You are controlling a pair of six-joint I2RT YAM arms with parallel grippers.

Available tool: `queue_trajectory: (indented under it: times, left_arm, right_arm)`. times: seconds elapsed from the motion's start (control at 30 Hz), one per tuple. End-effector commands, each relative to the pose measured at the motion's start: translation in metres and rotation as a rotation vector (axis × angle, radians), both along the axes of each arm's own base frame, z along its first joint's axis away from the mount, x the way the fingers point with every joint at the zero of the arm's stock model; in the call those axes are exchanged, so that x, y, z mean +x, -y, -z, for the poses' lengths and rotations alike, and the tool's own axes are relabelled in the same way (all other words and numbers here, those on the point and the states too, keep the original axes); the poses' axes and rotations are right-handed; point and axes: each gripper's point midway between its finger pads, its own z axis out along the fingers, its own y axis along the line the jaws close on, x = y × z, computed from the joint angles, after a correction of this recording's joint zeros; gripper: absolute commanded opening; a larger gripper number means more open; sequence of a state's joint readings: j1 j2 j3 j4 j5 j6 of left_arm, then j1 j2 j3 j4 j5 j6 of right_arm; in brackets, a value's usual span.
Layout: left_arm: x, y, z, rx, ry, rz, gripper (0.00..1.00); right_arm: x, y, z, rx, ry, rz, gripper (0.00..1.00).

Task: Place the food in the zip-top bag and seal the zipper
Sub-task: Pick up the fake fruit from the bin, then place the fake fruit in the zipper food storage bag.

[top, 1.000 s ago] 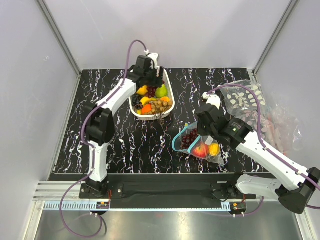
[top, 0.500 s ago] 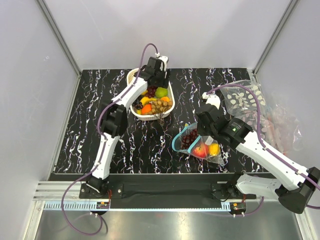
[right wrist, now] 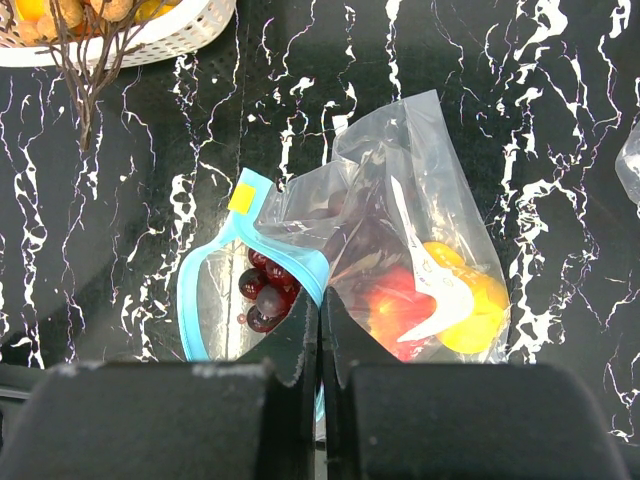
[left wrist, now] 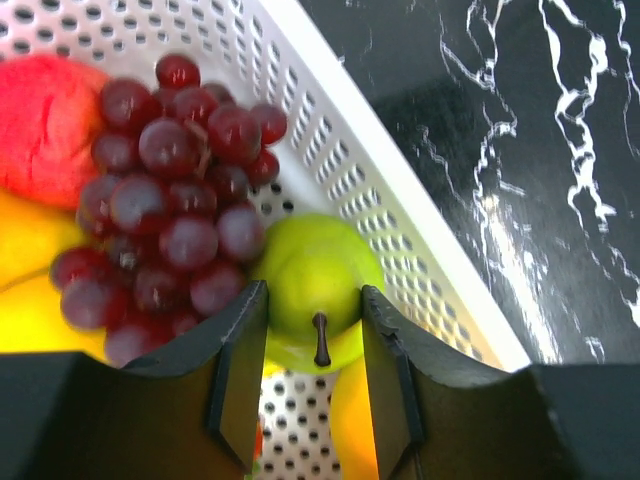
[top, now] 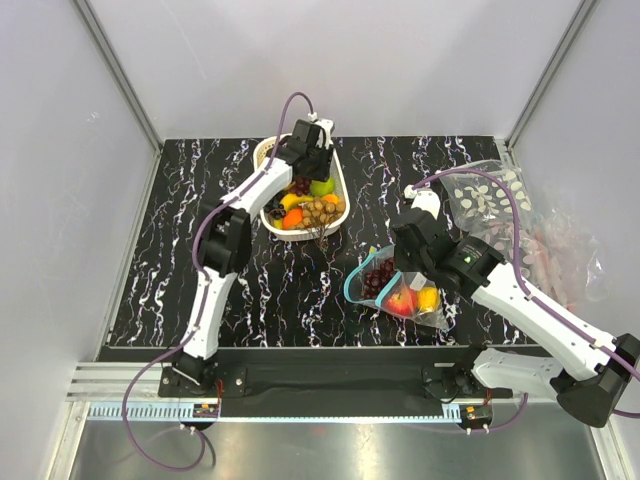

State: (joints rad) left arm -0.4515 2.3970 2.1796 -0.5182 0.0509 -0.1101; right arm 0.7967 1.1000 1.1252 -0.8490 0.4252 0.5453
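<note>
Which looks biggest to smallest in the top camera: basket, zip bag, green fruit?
1. Basket, largest.
2. Zip bag, a bit smaller, though it is crumpled and partly under the right arm, so the margin is unsure.
3. Green fruit, clearly smallest.

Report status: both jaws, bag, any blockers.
Left gripper closed on green fruit in basket. Right gripper shut on zip-top bag. Zipper gaping; grapes, red and yellow fruit inside. No blockers.

1. Zip-top bag [right wrist: 400,230]: clear thin plastic, lying crumpled on the black marbled tabletop, mouth gaping.
2. Zipper [right wrist: 215,270]: teal-blue strip, unsealed, curved into an open loop.
3. Food inside bag: dark grapes [right wrist: 262,292] at the mouth, red apple [right wrist: 385,310], yellow fruit [right wrist: 470,300].
</note>
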Motion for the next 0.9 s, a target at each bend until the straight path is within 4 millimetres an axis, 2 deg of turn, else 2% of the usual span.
queue_trajectory:
  times: [0.0,0.07,0.1,0.13,0.17,0.2,0.23,0.27,0.3,0.33,0.37,0.4,0.5,0.7,0.77,0.8,0.87]
  left_arm:
    - [-0.011,0.006,-0.067,-0.101,0.093,0.027,0.2]
    - [-0.023,0.005,-0.085,-0.127,0.11,0.033,0.18]
    - [-0.027,0.003,-0.109,-0.153,0.147,0.033,0.17]
    - [-0.035,0.001,-0.104,-0.151,0.131,0.034,0.16]
    - [-0.04,0.001,-0.11,-0.163,0.141,0.04,0.16]
    - [-0.046,0.001,-0.139,-0.193,0.203,0.045,0.16]
    - [-0.052,0.0,-0.143,-0.198,0.214,0.048,0.16]
    - [-0.06,-0.001,-0.136,-0.195,0.204,0.05,0.16]
    - [-0.066,-0.003,-0.158,-0.217,0.247,0.053,0.16]
    - [-0.071,-0.004,-0.164,-0.225,0.257,0.056,0.16]
    - [-0.077,-0.006,-0.159,-0.225,0.246,0.058,0.16]
    - [-0.083,-0.009,-0.175,-0.24,0.276,0.059,0.16]
    - [-0.1,-0.011,-0.189,-0.267,0.288,0.068,0.16]
    - [-0.147,-0.006,-0.218,-0.397,0.223,0.071,0.17]
    - [-0.167,0.004,-0.226,-0.45,0.197,0.097,0.18]
    - [-0.178,0.004,-0.239,-0.476,0.212,0.107,0.18]
    - [-0.198,0.013,-0.239,-0.509,0.182,0.125,0.19]
  right_arm:
    - [0.005,-0.005,-0.01,0.026,0.043,-0.009,0.0]
    - [0.004,-0.005,-0.01,0.025,0.042,-0.011,0.0]
    - [0.004,-0.004,-0.01,0.023,0.043,-0.009,0.0]
    - [0.003,-0.003,-0.01,0.023,0.043,-0.009,0.0]
    - [0.003,-0.002,-0.011,0.023,0.045,-0.009,0.0]
    - [0.003,-0.002,-0.011,0.022,0.045,-0.007,0.0]
    - [0.002,-0.002,-0.011,0.021,0.045,-0.01,0.0]
    - [0.002,-0.002,-0.011,0.023,0.046,-0.007,0.0]
    - [0.003,-0.003,-0.012,0.024,0.046,-0.009,0.0]
    - [0.003,-0.002,-0.011,0.02,0.044,-0.008,0.0]
    - [0.003,-0.002,-0.012,0.02,0.046,-0.007,0.0]
    - [0.003,-0.002,-0.012,0.019,0.046,-0.008,0.0]
    - [0.004,-0.002,-0.014,0.02,0.05,-0.008,0.0]
    - [0.005,0.0,-0.02,0.015,0.067,-0.004,0.0]
    - [0.007,-0.001,-0.023,0.016,0.074,-0.002,0.0]
    - [0.007,-0.001,-0.023,0.016,0.075,-0.003,0.0]
    - [0.008,0.0,-0.024,0.014,0.08,0.0,0.0]
